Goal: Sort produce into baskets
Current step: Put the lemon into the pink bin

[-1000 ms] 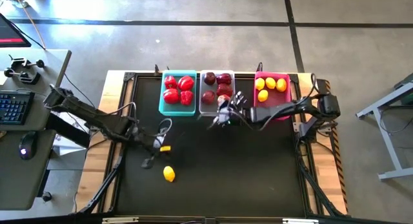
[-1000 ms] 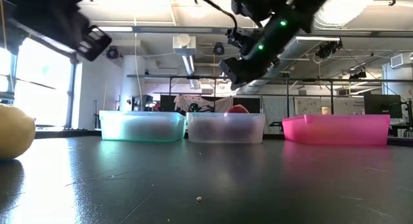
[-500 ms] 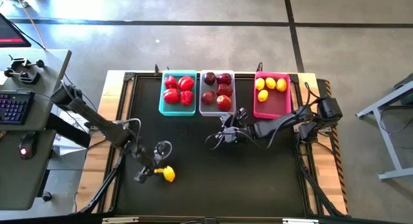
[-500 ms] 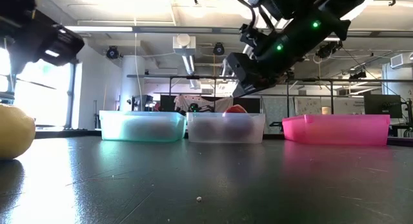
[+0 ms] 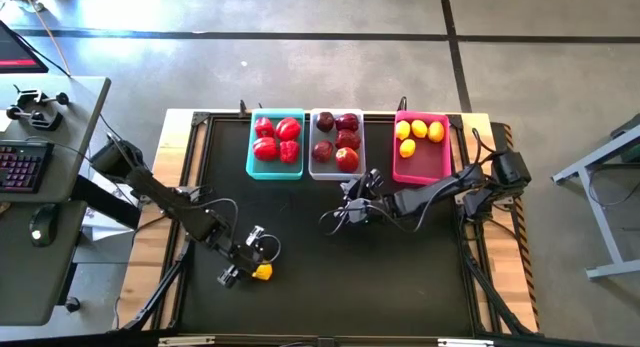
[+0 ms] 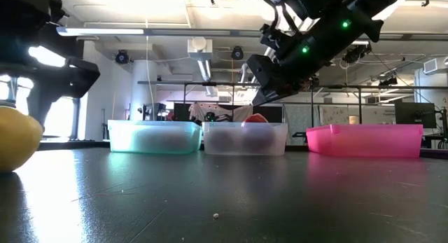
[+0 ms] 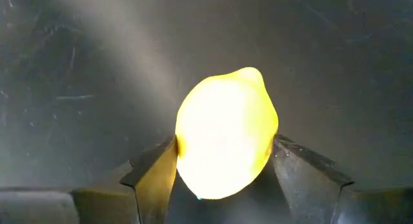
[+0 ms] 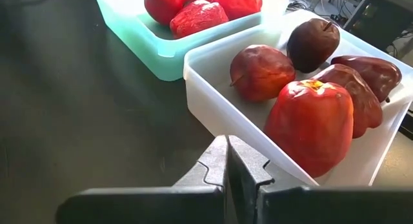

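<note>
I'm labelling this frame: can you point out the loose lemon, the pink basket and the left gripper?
lemon [image 7: 226, 130]: left wrist view, middle of its yellow skin.
pink basket [image 5: 421, 173]: high view, bare floor at its near end.
left gripper [image 7: 222, 169]: left wrist view, midway between its fingertips, either side of the lemon.

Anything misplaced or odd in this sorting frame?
The bright red apple in the white bin belongs among the dark maroon fruits, not in the teal bin. One lemon sits on the table between the left tool's fingers.

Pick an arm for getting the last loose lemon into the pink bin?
Left. The left gripper already straddles the lemon, fingers open either side. The right gripper is shut, near the white bin.
</note>
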Motion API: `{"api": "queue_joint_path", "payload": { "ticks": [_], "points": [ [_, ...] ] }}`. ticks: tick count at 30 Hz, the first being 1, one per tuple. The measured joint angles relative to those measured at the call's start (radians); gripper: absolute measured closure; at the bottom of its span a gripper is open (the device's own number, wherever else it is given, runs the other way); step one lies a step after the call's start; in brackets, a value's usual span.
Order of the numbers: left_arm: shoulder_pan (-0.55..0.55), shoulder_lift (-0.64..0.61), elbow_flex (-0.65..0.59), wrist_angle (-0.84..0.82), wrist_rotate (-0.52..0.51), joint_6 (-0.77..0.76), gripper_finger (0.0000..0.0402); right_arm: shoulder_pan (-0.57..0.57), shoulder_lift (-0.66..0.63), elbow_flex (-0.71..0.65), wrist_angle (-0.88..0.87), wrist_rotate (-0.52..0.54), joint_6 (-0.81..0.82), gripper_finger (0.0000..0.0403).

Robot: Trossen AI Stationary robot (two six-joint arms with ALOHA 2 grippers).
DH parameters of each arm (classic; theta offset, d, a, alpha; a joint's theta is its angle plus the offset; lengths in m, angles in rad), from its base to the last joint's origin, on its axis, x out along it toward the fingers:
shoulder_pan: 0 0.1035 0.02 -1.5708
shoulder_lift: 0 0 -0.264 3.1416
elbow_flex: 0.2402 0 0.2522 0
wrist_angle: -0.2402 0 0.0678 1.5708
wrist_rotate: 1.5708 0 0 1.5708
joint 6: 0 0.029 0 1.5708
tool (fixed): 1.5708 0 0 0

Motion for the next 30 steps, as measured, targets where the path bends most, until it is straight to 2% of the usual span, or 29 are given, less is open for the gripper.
{"api": "queue_joint_path", "payload": {
  "ticks": [5, 11, 18, 22, 26, 30],
  "points": [
    [-0.001, 0.038, 0.004, 0.007, -0.031, 0.056, 0.0163, 0.0, 0.0, 0.0, 0.0, 0.0, -0.001, 0.0402],
    [0.0, 0.035, 0.001, 0.032, -0.039, 0.051, 0.0173, 0.0, 0.0, 0.0, -0.002, 0.0, -0.002, 0.0402],
    [0.03, 0.02, -0.026, 0.044, -0.034, -0.023, 0.0249, 0.028, 0.0, 0.0, -0.015, -0.004, -0.003, 0.0402],
    [0.071, -0.018, -0.055, 0.068, 0.007, -0.061, 0.0286, 0.076, 0.0, 0.0, 0.0, 0.005, 0.012, 0.0403],
    [0.128, -0.071, -0.119, 0.208, 0.072, -0.108, 0.0286, 0.116, 0.0, 0.0, 0.066, -0.031, 0.031, 0.0403],
    [0.217, -0.095, -0.187, 0.431, 0.159, -0.214, 0.0284, 0.133, 0.0, 0.0, 0.198, -0.179, -0.023, 0.0402]
  ]
}}
